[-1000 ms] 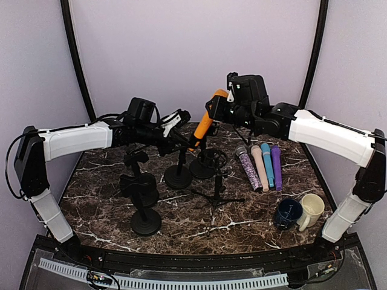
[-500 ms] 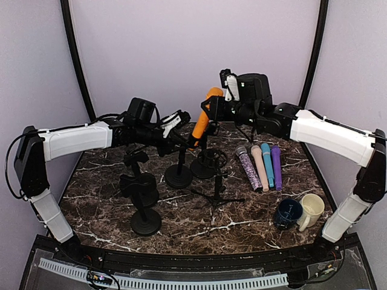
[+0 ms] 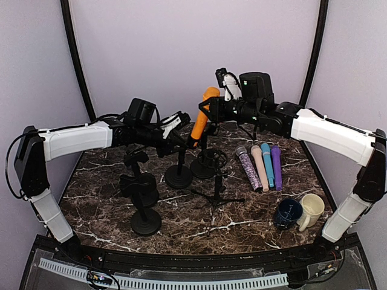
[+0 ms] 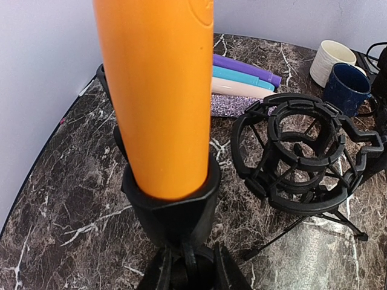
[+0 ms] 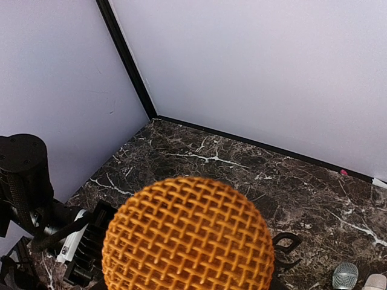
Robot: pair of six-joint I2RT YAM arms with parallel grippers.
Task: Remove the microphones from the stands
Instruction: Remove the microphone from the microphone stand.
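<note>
Clamping the orange microphone (image 3: 200, 124) below its head, the right gripper (image 3: 211, 110) is partly closed around it; the left gripper (image 3: 177, 136) is pinching the stand (image 3: 179, 175), fingers almost together. Its foot is sitting in the clip (image 4: 172, 202) (pulling free remains, I'd judge).

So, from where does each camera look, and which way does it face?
Top external: above and behind, facing down on the table; left arm and right arm show.
Left wrist: low beside the stand, facing the orange microphone; own fingers unclear.
Right wrist: above its mesh head, facing down; no fingers show.
Shared: the orange microphone, all three.
</note>
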